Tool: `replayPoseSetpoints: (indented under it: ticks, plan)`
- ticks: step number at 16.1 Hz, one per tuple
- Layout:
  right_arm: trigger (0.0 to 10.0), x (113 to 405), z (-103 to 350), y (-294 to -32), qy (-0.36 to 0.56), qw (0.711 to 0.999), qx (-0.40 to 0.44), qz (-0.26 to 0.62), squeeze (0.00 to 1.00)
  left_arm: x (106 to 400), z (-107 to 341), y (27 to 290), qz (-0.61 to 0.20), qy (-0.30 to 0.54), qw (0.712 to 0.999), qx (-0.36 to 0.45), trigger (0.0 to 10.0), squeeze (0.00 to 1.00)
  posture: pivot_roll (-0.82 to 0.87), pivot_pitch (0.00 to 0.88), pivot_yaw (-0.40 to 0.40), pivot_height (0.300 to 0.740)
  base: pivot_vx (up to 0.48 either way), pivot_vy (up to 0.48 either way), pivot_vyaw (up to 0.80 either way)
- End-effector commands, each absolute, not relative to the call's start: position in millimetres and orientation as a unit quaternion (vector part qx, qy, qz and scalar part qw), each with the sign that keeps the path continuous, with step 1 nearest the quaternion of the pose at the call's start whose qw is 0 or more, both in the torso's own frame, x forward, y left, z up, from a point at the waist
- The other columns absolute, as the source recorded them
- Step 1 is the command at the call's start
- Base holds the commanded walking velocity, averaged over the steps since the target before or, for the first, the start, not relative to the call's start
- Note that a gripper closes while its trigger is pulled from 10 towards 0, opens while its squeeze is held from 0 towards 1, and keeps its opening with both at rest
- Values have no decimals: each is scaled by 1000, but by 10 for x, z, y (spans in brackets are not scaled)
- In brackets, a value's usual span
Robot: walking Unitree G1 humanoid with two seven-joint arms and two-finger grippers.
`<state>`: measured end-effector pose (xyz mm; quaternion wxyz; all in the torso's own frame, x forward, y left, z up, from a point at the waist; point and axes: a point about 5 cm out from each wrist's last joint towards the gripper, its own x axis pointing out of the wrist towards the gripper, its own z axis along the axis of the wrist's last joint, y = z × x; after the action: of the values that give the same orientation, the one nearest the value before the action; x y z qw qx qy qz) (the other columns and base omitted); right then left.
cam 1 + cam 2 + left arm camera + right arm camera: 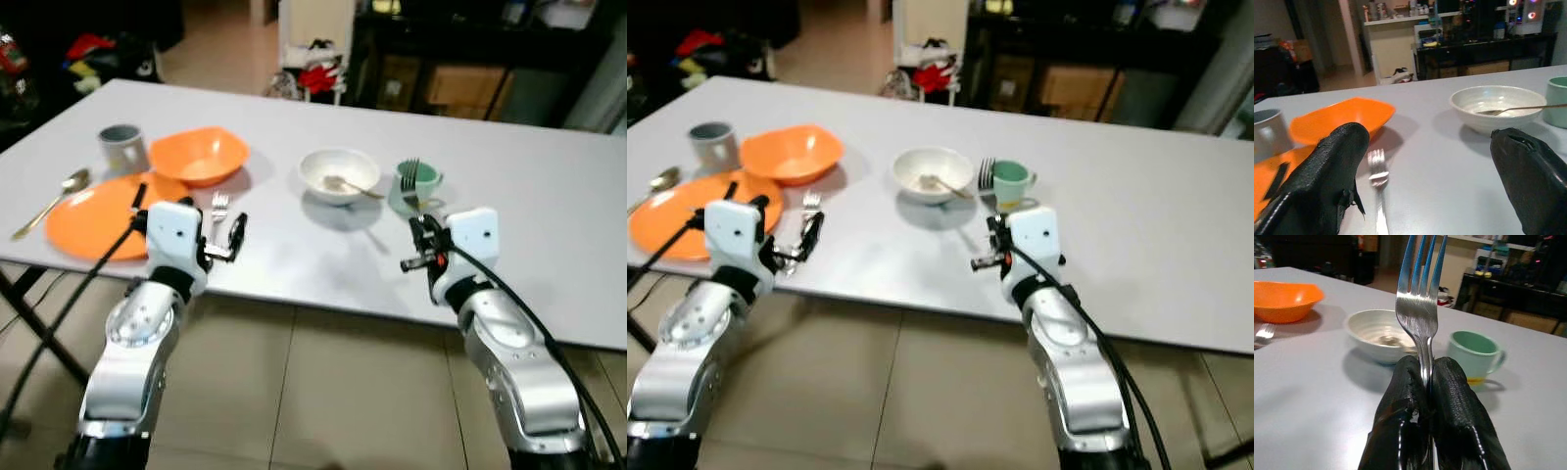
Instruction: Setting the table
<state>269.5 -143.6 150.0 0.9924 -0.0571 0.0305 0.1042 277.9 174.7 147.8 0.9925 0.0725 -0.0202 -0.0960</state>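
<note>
My right gripper [423,237] is shut on a silver fork [1419,289] and holds it upright, tines up, over the white table's near edge, just in front of a green mug [419,186]. A white bowl [339,174] with a spoon in it stands left of the mug. My left gripper [225,238] is open, well above the table, and a second fork [1377,172] lies flat on the table below and beyond its fingers [1337,166]. An orange plate [96,215], an orange bowl [199,155], a grey mug [122,147] and a spoon [54,201] sit at the left.
The white table [509,215] has bare room at its right half. Its near edge runs just under both grippers, above a tiled floor [323,392]. A black table leg [29,313] and a cable are at the lower left. Dark shelves [470,59] stand behind.
</note>
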Motion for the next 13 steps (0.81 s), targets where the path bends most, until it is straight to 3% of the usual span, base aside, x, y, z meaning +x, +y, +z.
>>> replayPoseSetpoints:
  ticks: [1, 13]
  plan:
    - [10000, 2695, 1522, -1525, 29, 993, -68, 87, 0, 2789, 1496, 1665, -111, -23, 991, 71, 10000, 0, 65, 0, -6, 740, 330, 0, 0]
    - [10000, 2708, 1569, -1514, 23, 994, -63, 89, 0, 2825, 1499, 1630, -122, -23, 990, 74, 10000, 0, 58, 0, 3, 740, 331, 0, 0]
